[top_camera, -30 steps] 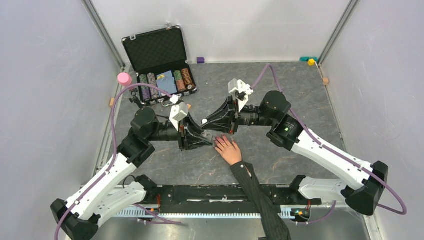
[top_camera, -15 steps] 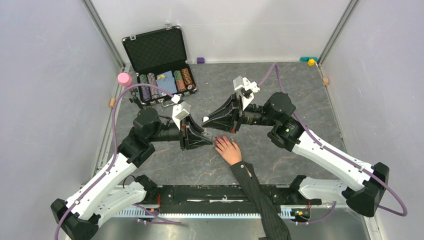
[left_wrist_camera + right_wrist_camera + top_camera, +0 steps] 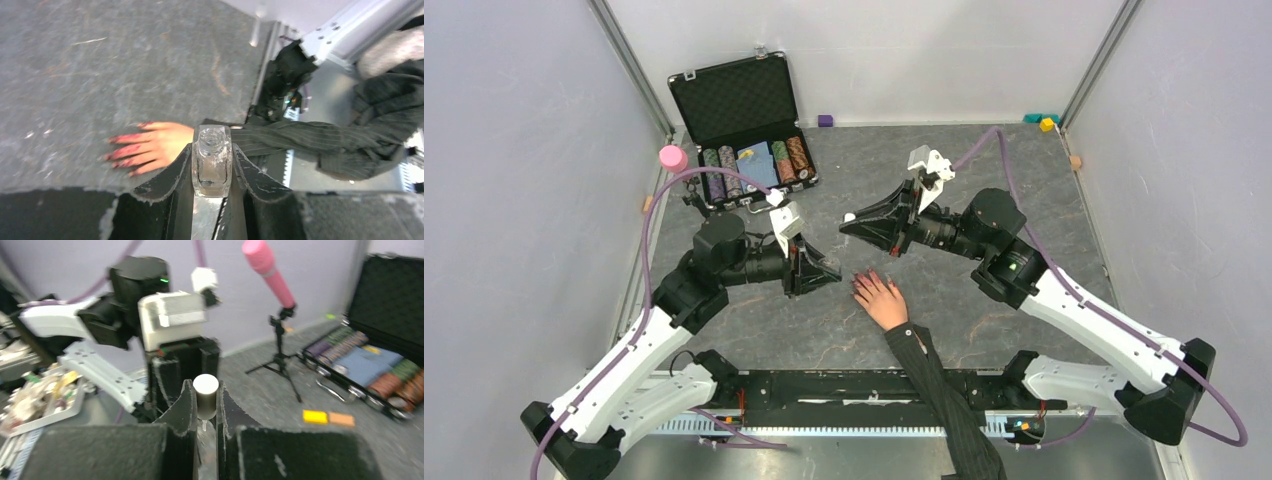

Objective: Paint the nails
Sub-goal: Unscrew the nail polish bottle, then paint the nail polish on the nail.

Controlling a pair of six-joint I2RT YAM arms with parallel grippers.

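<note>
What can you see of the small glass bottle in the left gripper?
The bottle is small, of clear glass, with a squarish body and a round neck whose mouth is open, no cap on it. The left gripper clamps its sides between two black fingers; the neck juts past the fingertips.

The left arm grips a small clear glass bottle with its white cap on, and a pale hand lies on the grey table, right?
Not quite: the left wrist view shows the small clear glass bottle in the left gripper uncapped; the right gripper holds the white cap. The pale hand does lie on the grey table.
</note>
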